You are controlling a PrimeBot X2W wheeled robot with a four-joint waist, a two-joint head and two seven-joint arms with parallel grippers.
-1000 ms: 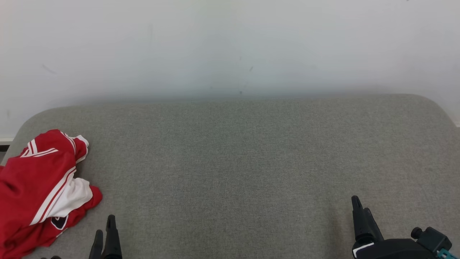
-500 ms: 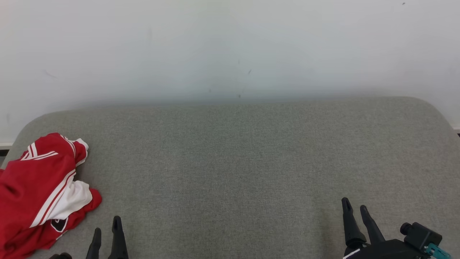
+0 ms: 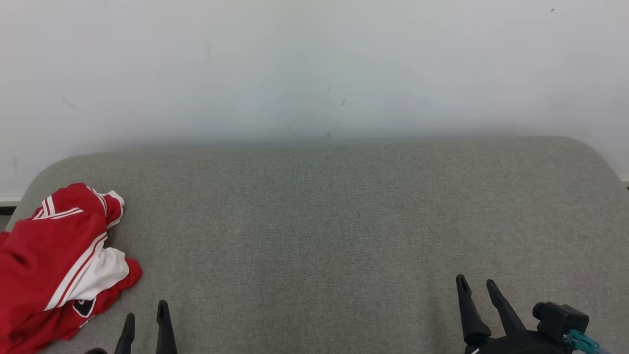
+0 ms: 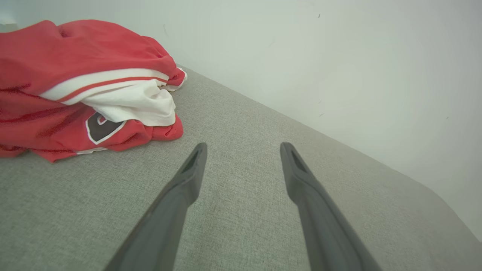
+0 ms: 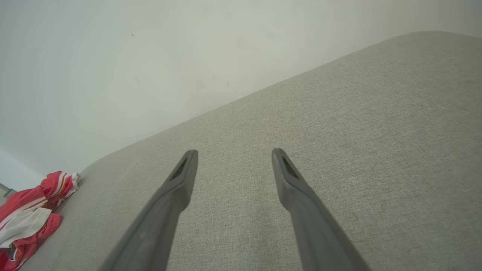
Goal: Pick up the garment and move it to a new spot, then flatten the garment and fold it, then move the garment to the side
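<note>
The garment [image 3: 54,265] is a red top with white stripes and a white panel, lying crumpled at the left end of the grey cushion [image 3: 314,221]. In the left wrist view the garment [image 4: 83,86] lies up and to the left of my fingers. My left gripper [image 3: 146,314] stands open at the bottom edge, just right of the garment and apart from it, nothing between its fingers [image 4: 188,177]. At the lower right, my right gripper [image 3: 476,286] is open and empty above bare fabric. The garment [image 5: 30,210] shows small at the far left of the right wrist view.
A plain pale wall [image 3: 314,69] rises directly behind the cushion. The cushion's rounded corners fall away at the far left and far right [image 3: 599,152]. A strip of skirting and floor shows past the left end [image 3: 7,204].
The head camera has tilted slightly, so the scene sits lower. Both grippers have drawn back toward the bottom edge, and the right one has shifted left. The garment has not moved.
</note>
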